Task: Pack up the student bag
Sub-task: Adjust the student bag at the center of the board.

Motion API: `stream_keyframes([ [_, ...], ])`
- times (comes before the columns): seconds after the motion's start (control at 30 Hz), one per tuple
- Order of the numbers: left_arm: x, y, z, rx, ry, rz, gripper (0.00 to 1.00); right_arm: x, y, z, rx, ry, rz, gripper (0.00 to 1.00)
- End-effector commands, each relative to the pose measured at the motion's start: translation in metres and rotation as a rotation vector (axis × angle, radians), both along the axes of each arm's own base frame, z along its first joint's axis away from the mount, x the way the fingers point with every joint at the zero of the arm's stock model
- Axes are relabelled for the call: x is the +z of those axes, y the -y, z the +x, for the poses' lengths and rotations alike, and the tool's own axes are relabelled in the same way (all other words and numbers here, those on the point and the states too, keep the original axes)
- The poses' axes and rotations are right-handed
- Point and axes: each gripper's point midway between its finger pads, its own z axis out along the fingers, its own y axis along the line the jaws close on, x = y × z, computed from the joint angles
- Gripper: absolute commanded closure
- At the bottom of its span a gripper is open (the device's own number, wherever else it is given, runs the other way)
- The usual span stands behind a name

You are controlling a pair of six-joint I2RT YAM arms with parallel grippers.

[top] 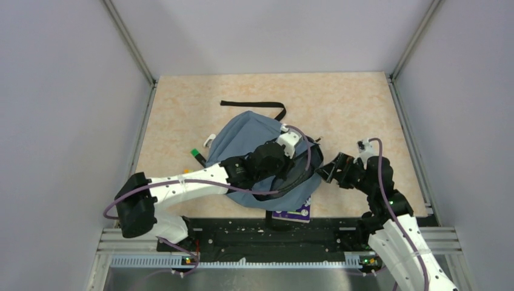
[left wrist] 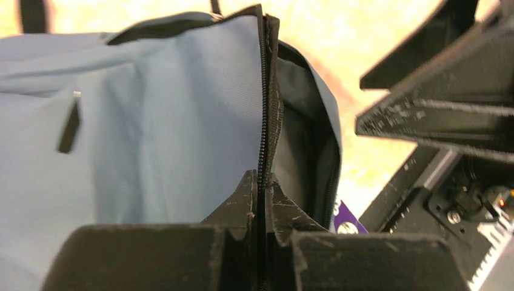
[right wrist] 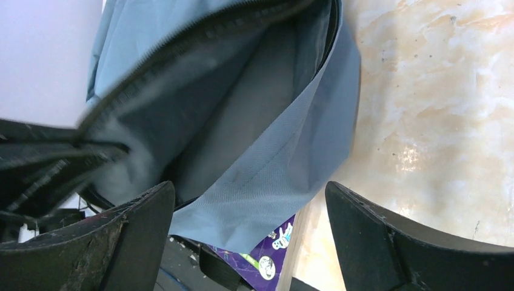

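The blue-grey student bag (top: 242, 136) lies in the middle of the table, its dark-lined mouth facing right. My left gripper (top: 300, 162) reaches over the bag. In the left wrist view the left gripper (left wrist: 262, 182) is shut on the black zipper edge (left wrist: 267, 109) of the bag (left wrist: 151, 133), which runs up from between the tips. My right gripper (top: 332, 170) hovers just right of the opening. Seen from the right wrist, the right gripper (right wrist: 247, 191) stands open, with the lower lip of the bag (right wrist: 254, 170) lying between its fingers untouched.
A purple printed book (top: 293, 213) pokes out from under the bag at the table's near edge, and shows as the purple book (right wrist: 267, 254) below the bag's lip. A green-capped marker (top: 197, 156) and a small white item (top: 209, 140) lie left of the bag. A black strap (top: 254, 104) trails behind it.
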Motion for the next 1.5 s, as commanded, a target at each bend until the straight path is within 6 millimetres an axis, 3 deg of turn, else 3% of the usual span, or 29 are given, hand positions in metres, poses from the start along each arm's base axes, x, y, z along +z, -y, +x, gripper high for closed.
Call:
stream_keyframes([
  [0.0, 0.064, -0.019, 0.044, 0.182, 0.128, -0.125, 1.00, 0.017, -0.006, 0.003, 0.041, 0.066, 0.025, 0.05],
  [0.2, 0.072, -0.045, 0.065, 0.264, 0.108, -0.182, 1.00, 0.021, -0.016, 0.007, 0.059, 0.072, 0.074, 0.02],
  [0.57, 0.064, -0.056, 0.071, 0.283, 0.083, -0.199, 1.00, -0.014, -0.049, 0.011, 0.115, -0.016, 0.066, 0.03],
  [0.73, 0.063, -0.056, 0.075, 0.285, 0.077, -0.199, 1.00, -0.029, -0.053, 0.018, 0.125, -0.049, 0.048, 0.13],
  [0.83, 0.066, -0.059, 0.080, 0.300, 0.085, -0.203, 1.00, -0.032, -0.054, 0.022, 0.126, -0.046, 0.033, 0.37],
  [0.97, 0.085, -0.065, 0.096, 0.320, 0.125, -0.241, 1.00, -0.025, -0.033, 0.046, 0.019, 0.007, -0.085, 0.93],
  [1.0, 0.092, -0.068, 0.102, 0.326, 0.141, -0.250, 1.00, -0.019, -0.026, 0.055, -0.018, 0.029, -0.128, 1.00],
  [1.13, 0.124, -0.088, 0.134, 0.380, 0.211, -0.262, 1.00, 0.008, 0.009, 0.095, -0.167, 0.120, -0.323, 1.00],
  [1.3, 0.156, -0.136, 0.167, 0.509, 0.274, -0.302, 1.00, 0.013, 0.065, 0.145, -0.336, 0.102, -0.407, 1.00],
  [1.37, 0.158, -0.158, 0.176, 0.572, 0.280, -0.311, 1.00, 0.006, 0.083, 0.159, -0.383, 0.070, -0.445, 1.00],
  [1.47, 0.143, -0.188, 0.184, 0.654, 0.252, -0.316, 1.00, -0.009, 0.100, 0.174, -0.417, 0.026, -0.477, 1.00],
])
